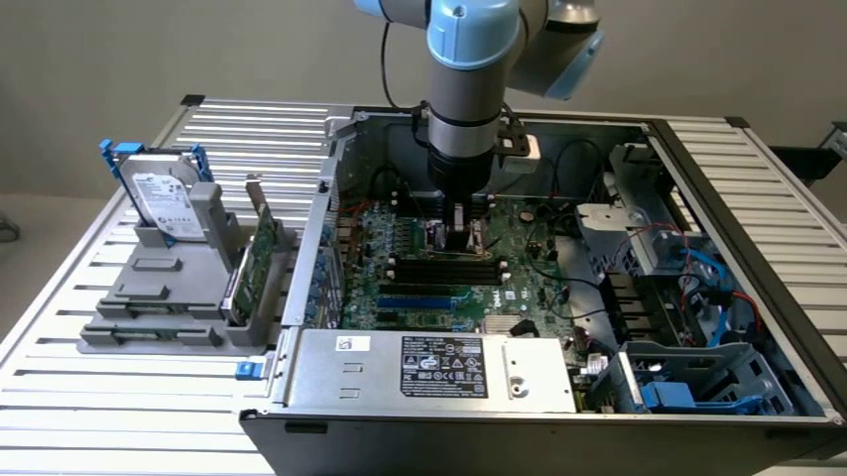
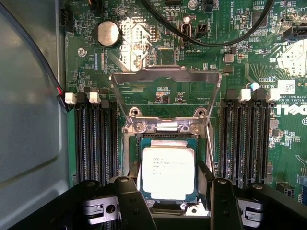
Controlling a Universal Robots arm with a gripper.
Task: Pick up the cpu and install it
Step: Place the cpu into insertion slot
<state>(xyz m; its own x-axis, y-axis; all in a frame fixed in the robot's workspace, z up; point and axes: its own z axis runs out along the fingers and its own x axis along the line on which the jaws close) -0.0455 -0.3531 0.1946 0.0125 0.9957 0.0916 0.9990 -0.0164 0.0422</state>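
Exterior view: my arm (image 1: 466,109) reaches down into the case (image 1: 397,369), with the gripper (image 1: 463,230) low over the board (image 1: 437,288).

Wrist view: the fingers (image 2: 129,201) pinch the cpu (image 2: 169,170), which sits in the socket (image 2: 165,127). I think it is in place, but the lid (image 2: 165,75) is up and I have not let go.

I work at what looks like a lab bench: a slatted aluminium table (image 1: 133,407) carrying an opened computer case (image 1: 397,441) and a grey parts fixture (image 1: 159,297).
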